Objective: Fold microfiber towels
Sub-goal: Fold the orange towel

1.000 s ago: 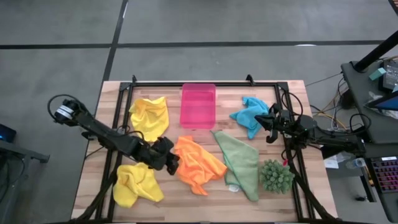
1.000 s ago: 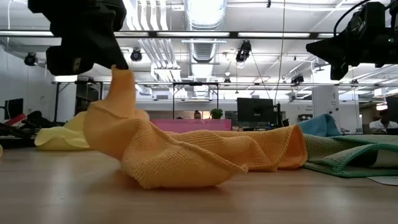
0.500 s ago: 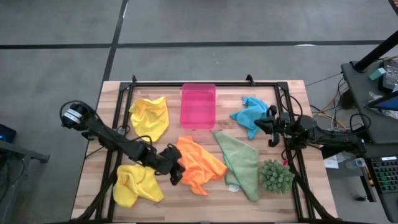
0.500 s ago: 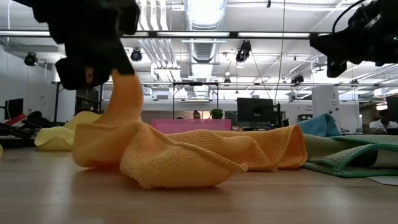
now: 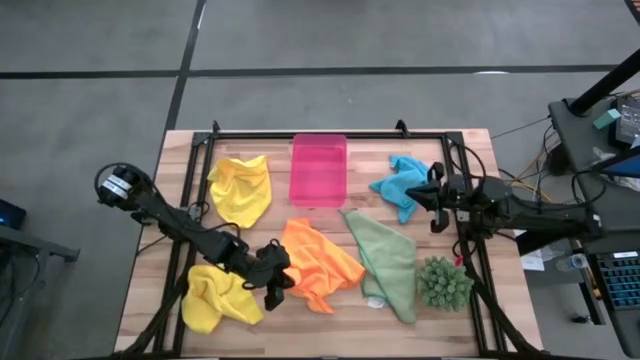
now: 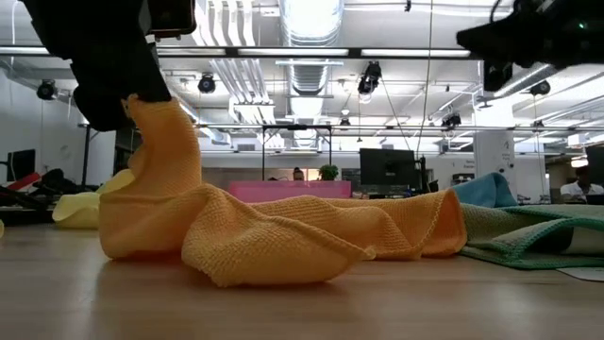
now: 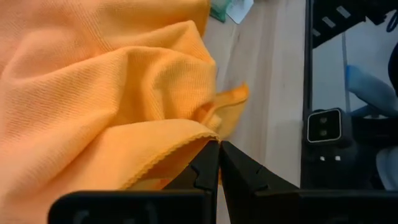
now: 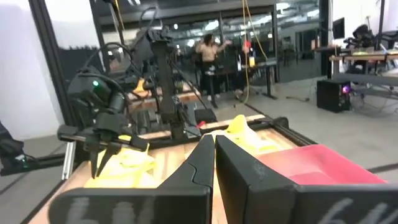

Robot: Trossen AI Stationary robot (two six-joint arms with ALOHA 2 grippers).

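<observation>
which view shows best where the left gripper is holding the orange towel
The left wrist view: the left gripper is shut on the orange towel at its hem. The low view shows that edge lifted; the high view shows only the spot.

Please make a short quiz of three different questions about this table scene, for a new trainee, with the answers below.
1. True or false: the left pincer is shut on the orange towel.
2. Which thing lies between the upper yellow towel and the blue towel? A) green plant B) pink tray C) green towel
3. Fill in: the right pincer hangs above the ____ towel.

Key
1. True; it pinches the edge of that towel, lifted off the table.
2. B, the pink tray.
3. Blue; the pincer is shut and empty.
</observation>
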